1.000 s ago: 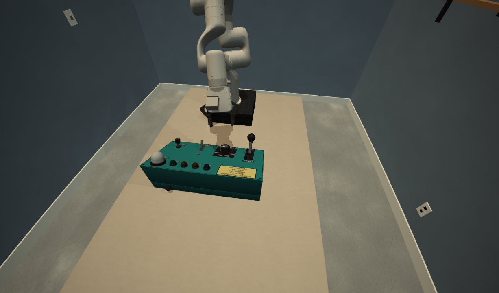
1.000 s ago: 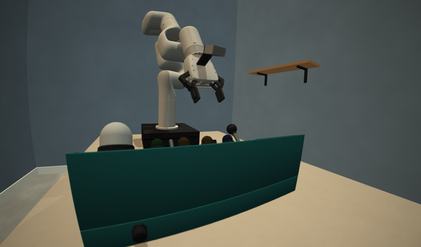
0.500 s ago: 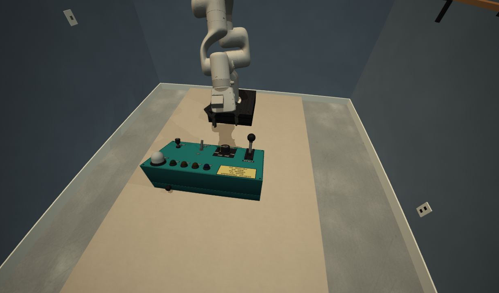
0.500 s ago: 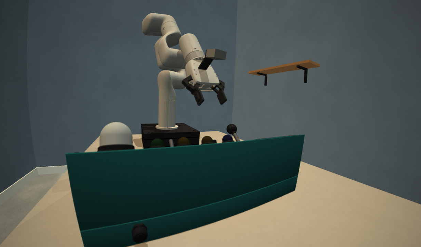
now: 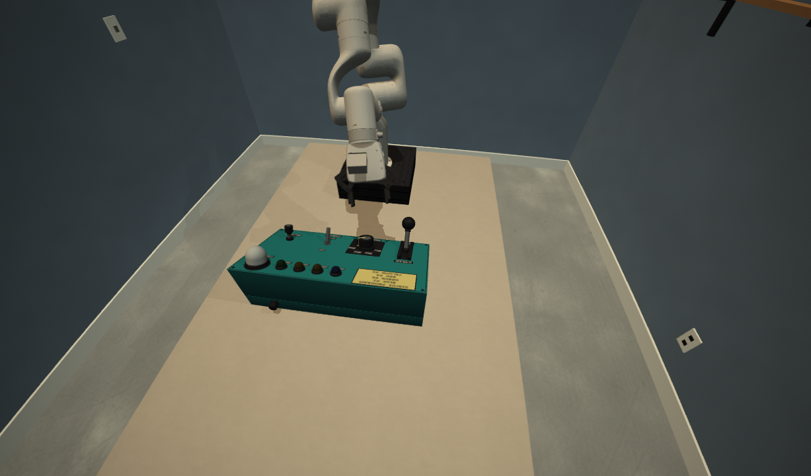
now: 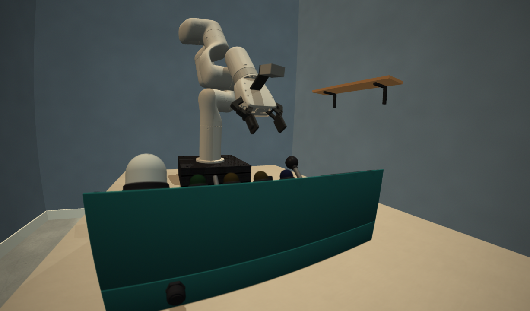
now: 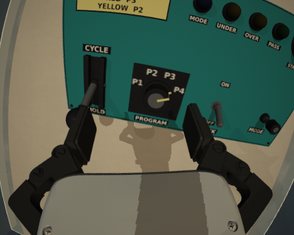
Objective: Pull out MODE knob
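The teal console (image 5: 337,295) (image 6: 227,224) (image 7: 121,35) stands on the tan table top. The small black MODE knob (image 5: 288,229) (image 7: 272,125) sticks up from the panel's back left corner as the top camera sees it. It is hidden in the exterior view. My gripper (image 5: 369,198) (image 6: 265,125) (image 7: 138,116) is open and empty. It hangs in the air behind the console's back edge, roughly in line with the PROGRAM dial (image 5: 365,241) (image 7: 156,100), and well to the side of the MODE knob.
The panel also holds the CYCLE lever (image 5: 408,223) (image 6: 291,161), a toggle switch (image 5: 327,235) (image 7: 217,113), a white dome (image 5: 256,255) (image 6: 146,170) and a row of lamps (image 7: 230,12). Another black knob (image 5: 273,305) (image 6: 176,292) sits on the front wall. The arm's black base (image 5: 405,171) stands behind.
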`<control>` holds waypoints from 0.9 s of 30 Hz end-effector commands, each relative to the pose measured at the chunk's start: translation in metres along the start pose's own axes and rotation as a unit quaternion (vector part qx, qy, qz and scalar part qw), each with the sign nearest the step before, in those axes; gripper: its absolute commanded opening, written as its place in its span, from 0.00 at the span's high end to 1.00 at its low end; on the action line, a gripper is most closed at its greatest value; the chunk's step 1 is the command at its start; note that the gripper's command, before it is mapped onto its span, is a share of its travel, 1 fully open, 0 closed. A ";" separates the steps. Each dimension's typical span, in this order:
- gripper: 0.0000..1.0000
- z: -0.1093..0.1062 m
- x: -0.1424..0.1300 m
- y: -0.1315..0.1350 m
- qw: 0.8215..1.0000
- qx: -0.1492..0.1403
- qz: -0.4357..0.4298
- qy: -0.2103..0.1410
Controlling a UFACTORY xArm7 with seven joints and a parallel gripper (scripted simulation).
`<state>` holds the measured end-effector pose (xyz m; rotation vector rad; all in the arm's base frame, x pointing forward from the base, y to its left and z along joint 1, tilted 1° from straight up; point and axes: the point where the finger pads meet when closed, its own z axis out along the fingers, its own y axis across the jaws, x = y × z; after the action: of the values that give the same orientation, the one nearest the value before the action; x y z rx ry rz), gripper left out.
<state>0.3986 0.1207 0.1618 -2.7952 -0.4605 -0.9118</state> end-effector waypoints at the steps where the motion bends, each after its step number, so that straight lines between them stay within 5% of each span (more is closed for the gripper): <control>1: 0.00 -0.001 0.002 0.000 1.000 0.000 0.000 0.002; 4: 0.00 -0.002 -0.005 -0.010 1.000 0.006 -0.010 0.028; 27: 0.00 -0.005 -0.011 -0.018 0.999 0.011 -0.018 0.050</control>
<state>0.3836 0.1318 0.1599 -2.7249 -0.4990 -1.0244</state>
